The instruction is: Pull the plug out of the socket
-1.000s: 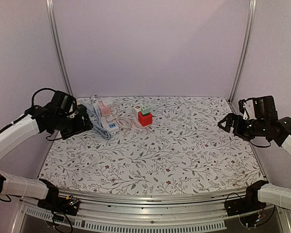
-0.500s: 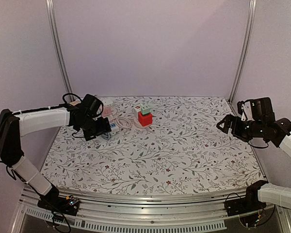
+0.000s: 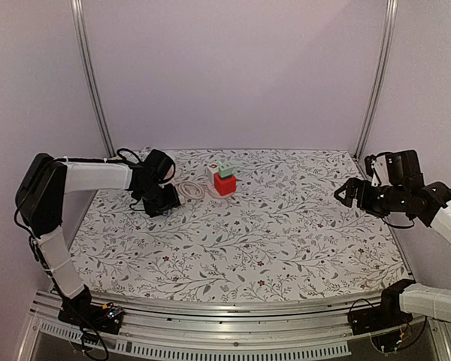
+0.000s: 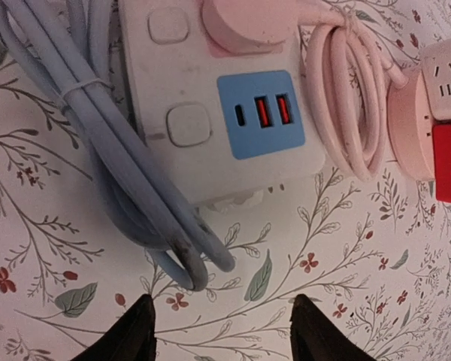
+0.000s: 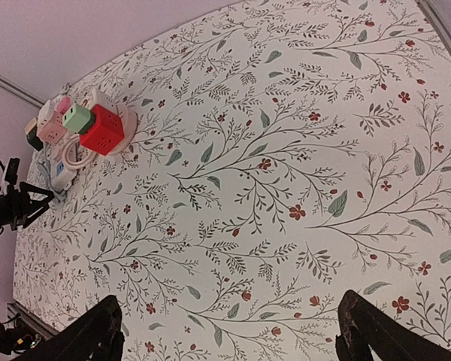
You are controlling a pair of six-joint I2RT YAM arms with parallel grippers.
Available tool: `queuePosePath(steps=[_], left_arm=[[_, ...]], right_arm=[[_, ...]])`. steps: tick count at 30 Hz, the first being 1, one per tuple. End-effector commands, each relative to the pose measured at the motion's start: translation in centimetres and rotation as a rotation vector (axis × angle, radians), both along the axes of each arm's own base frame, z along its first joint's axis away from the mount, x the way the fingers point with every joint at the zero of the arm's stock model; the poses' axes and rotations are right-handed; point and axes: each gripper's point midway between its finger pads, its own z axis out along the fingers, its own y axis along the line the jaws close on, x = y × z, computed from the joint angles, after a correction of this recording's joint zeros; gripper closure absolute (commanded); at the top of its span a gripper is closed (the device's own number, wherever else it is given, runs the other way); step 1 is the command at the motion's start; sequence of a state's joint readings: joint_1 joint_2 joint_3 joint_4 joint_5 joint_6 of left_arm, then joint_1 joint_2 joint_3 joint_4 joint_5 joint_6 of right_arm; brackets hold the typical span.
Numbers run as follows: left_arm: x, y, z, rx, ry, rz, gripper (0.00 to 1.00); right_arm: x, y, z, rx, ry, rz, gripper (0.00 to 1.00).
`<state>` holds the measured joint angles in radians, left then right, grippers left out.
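Note:
A white power strip (image 4: 210, 120) with a blue USB panel fills the left wrist view. A pink plug (image 4: 244, 22) sits in its socket at the top edge of that view. The plug's pink cable (image 4: 353, 105) lies coiled to the right of the strip. My left gripper (image 4: 225, 331) hovers open over bare cloth just short of the strip's end, nothing between its fingers. From above, the left gripper (image 3: 167, 201) covers most of the strip. My right gripper (image 3: 347, 191) hangs open at the far right, well away, with only tablecloth below it (image 5: 229, 335).
A bundle of pale blue cable (image 4: 113, 173) lies along the strip's left side, looping past its end. A red cube socket (image 3: 225, 185) with a green adapter (image 3: 225, 170) on top stands just right of the strip. Metal frame posts (image 3: 90, 75) flank the floral table (image 3: 286, 241).
My left arm has swung in from the left edge to the right and now sits over the power strip. The right arm has hardly moved.

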<state>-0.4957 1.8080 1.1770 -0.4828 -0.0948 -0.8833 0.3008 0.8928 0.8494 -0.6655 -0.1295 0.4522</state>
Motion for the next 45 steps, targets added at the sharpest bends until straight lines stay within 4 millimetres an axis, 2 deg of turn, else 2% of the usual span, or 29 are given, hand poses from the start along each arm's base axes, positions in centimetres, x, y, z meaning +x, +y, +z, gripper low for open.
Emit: queuePosePath(steps=[1, 9, 16, 18, 21, 28, 35, 39, 43, 45], left_arm=[[1.1, 0.0, 0.2, -0.004, -0.016, 0.009, 0.41], [1.8, 1.6, -0.9, 0.003, 0.006, 0.027, 0.47], [2.8, 1.2, -1.5, -0.016, 0.01, -0.001, 0.48], [2.9, 1.1, -1.7, -0.027, 0.016, -0.001, 0.56], [2.9, 0.9, -2.0, -0.044, 0.021, -0.008, 0.6], [2.4, 1.2, -2.3, -0.039, 0.025, 0.0, 0.7], [1.4, 1.5, -2.4, -0.04, 0.031, -0.018, 0.86], [0.3, 2.2, -2.3, -0.031, 0.012, -0.022, 1.0], [-0.5, 2.3, -1.7, -0.038, -0.004, -0.047, 1.0], [-1.0, 1.6, -1.4, -0.076, -0.002, -0.077, 1.0]], right_arm=[[0.2, 0.3, -0.9, -0.014, 0.016, 0.024, 0.02], [0.3, 0.0, -1.1, -0.023, 0.015, 0.002, 0.02], [1.4, -0.1, 0.4, -0.013, -0.047, -0.027, 0.02], [1.8, 0.0, 0.8, -0.008, -0.058, -0.03, 0.02], [2.2, 0.0, 1.0, -0.01, -0.062, -0.036, 0.02], [2.5, -0.4, 0.5, -0.029, -0.058, -0.055, 0.02], [2.6, -0.1, 0.2, -0.029, -0.051, -0.032, 0.03], [2.7, 0.1, 0.2, -0.022, -0.06, -0.026, 0.02], [2.9, 0.5, 0.3, -0.028, -0.079, -0.003, 0.02], [3.1, 0.7, 0.5, -0.039, -0.087, 0.011, 0.02]])
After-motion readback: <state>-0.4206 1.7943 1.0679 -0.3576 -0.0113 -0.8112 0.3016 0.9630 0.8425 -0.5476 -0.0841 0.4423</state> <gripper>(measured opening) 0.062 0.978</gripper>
